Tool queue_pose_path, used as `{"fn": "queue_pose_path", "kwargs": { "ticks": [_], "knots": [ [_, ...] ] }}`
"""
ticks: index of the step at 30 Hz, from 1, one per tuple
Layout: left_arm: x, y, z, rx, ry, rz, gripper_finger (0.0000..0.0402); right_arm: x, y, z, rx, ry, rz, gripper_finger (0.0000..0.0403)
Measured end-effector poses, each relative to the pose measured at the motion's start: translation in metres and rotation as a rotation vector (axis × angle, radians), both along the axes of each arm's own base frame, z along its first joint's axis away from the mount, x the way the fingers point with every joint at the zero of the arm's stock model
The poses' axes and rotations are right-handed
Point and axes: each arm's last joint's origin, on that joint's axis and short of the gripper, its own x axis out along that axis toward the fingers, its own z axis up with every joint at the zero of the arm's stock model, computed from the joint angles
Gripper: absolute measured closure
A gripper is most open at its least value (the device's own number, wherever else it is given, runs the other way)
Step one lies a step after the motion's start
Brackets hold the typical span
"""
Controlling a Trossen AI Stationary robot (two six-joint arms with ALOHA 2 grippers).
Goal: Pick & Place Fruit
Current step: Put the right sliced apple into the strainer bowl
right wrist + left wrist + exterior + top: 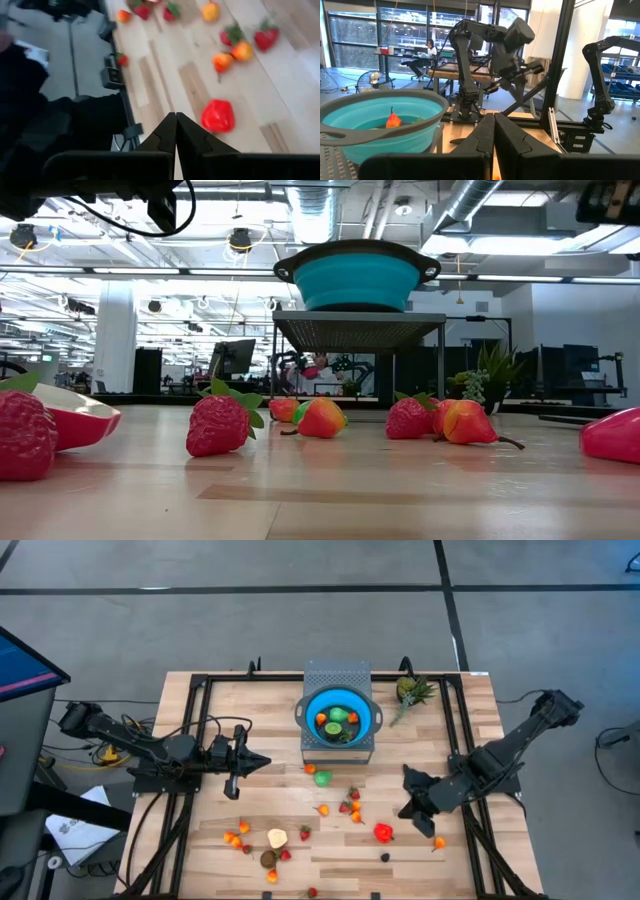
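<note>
The fruit [330, 808] lay scattered over the near half of the wooden table [200, 850], with a few more pieces inside the blue bowl [311, 702]. In the high view the loose pieces formed two groups: a central run of a green piece [322, 779], strawberries and orange pieces below the bowl, and a second cluster toward the left near edge, with a pale yellow piece [277, 838], a brown one [268, 859] and small orange ones. A red pepper-like piece [383, 832] sat apart to the right, just beside the right gripper [407, 812]; most pieces were roundish, so no long axis could be read from above.

In the low view a strawberry [219, 425] lay on its side, its green leaves pointing toward the right of that picture, and an orange piece [468, 423] lay with its thin stem stretched along the table, also toward the right.

The bowl stood on a grey perforated stand [337, 675] at the middle of the table's far side. A spiky green-leaved pineapple piece [410, 692] lay near the far right corner.

The right gripper hovered well above the table's right side, its jaws pressed together and holding nothing, as the right wrist view showed. The left gripper [262, 762] waited at the left side, pointing toward the centre, its jaws likewise pressed together and empty.
</note>
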Motion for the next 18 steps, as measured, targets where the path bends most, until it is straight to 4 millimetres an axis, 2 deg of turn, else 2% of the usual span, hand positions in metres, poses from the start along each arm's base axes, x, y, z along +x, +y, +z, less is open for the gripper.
{"fn": "queue_pose_path", "kwargs": {
  "ticks": [6,13,18],
  "knots": [
    [0.000,0.000,0.000,0.000,0.000,0.000,0.0400,0.001,0.000,-0.019,-0.046,0.165,-0.097,0.0402],
    [0.000,0.000,0.000,0.000,0.000,0.000,0.0400,0.024,0.011,-0.046,-0.164,0.203,-0.054,0.0400],
    [0.000,0.000,0.000,0.000,0.000,0.000,0.0400,0.034,0.013,-0.062,-0.148,0.291,-0.025,0.0400]
  ]
}}
